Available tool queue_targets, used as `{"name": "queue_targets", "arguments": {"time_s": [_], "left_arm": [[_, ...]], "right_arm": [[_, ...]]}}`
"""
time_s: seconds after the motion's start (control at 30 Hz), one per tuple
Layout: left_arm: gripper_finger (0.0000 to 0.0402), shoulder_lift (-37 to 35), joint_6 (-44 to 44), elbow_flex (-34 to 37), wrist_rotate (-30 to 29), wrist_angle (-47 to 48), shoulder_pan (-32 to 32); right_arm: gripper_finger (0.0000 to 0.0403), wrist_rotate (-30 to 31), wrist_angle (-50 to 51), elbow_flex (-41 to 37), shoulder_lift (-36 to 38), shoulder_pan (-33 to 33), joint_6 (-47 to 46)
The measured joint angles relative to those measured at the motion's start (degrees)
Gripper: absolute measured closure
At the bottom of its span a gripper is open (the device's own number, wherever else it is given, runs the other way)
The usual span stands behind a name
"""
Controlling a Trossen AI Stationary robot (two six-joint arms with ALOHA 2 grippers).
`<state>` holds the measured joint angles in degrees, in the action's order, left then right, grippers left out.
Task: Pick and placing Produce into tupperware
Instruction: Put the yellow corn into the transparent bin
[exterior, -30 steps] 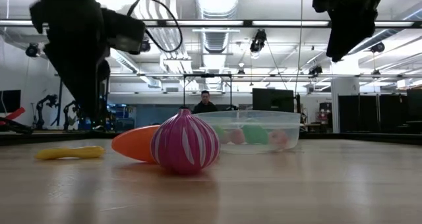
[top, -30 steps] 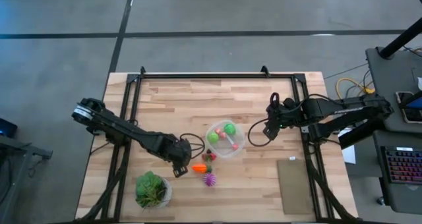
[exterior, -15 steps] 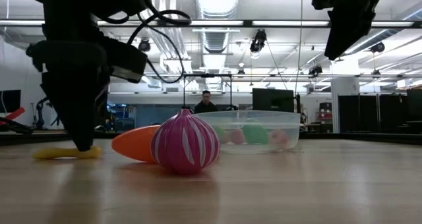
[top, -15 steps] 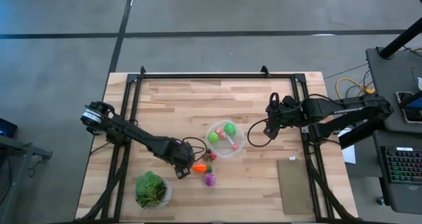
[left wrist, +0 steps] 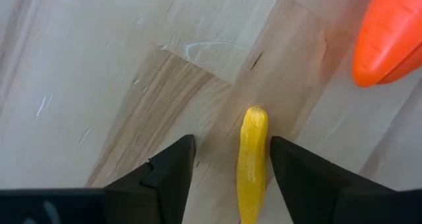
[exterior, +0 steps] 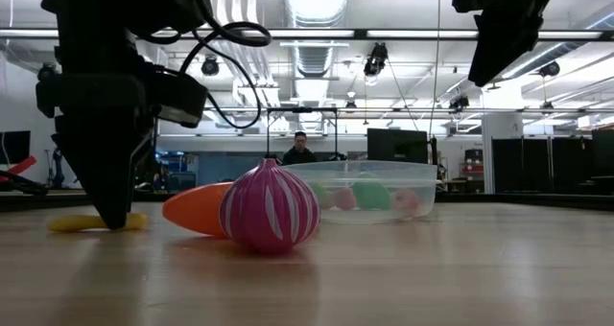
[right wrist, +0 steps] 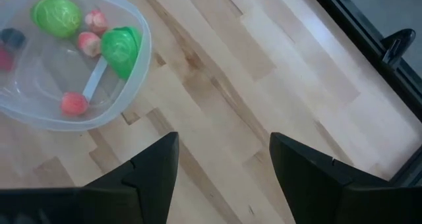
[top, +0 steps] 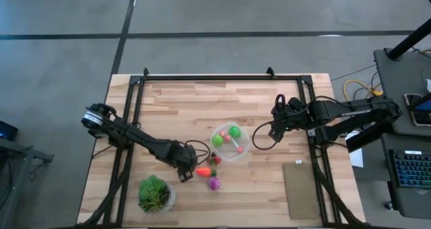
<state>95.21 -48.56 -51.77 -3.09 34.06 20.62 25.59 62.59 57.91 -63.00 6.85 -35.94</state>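
The clear round tupperware (top: 229,141) (exterior: 363,190) (right wrist: 72,59) rests on its base and holds two green pieces and small red ones. On the table beside it lie an orange carrot-like piece (top: 203,171) (left wrist: 389,36), a white-striped purple onion (top: 214,183) (exterior: 270,209) and a long yellow piece (left wrist: 252,155) (exterior: 96,221). My left gripper (top: 183,174) (left wrist: 232,145) (exterior: 107,216) is open and down at the table, one finger on each side of the yellow piece, lengthwise along it. My right gripper (top: 275,131) (right wrist: 224,165) is open, high above the table to the tupperware's right.
A leafy plant in a white pot (top: 156,194) stands near the table's near edge, just left of my left gripper. A grey flat pad (top: 300,188) lies at the near right. A small red piece (top: 213,161) sits between carrot and tupperware. Bare wood lies toward the far edge.
My left gripper has come down from above the table to the tabletop, ending over the yellow piece left of the carrot. The produce and the tupperware have stayed where they were.
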Motion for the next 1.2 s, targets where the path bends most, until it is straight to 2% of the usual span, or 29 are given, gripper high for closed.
{"name": "queue_targets", "arguments": {"time_s": [0.33, 0.77, 1.0, 1.2], "left_arm": [[0.0311, -0.05, -0.02, 0.43, 0.14, -0.09, 0.12], [0.0320, -0.07, -3.04, 0.55, -0.70, -0.56, 1.98], [0.0322, -0.67, -0.79, -1.77, 2.49, -1.09, 2.44], [0.0369, -0.54, -0.51, -2.05, 0.13, -0.51, 2.64]], "right_arm": [[0.0172, 0.00, -0.13, -0.02, 0.00, 0.00, -0.62], [0.0172, -0.72, -0.09, -0.04, 0.02, 0.00, -3.93], [0.0172, -1.60, -0.55, -0.04, 0.02, 0.02, -4.15], [0.0172, -1.58, -1.63, -0.07, 0.02, 0.02, -4.15]]}}
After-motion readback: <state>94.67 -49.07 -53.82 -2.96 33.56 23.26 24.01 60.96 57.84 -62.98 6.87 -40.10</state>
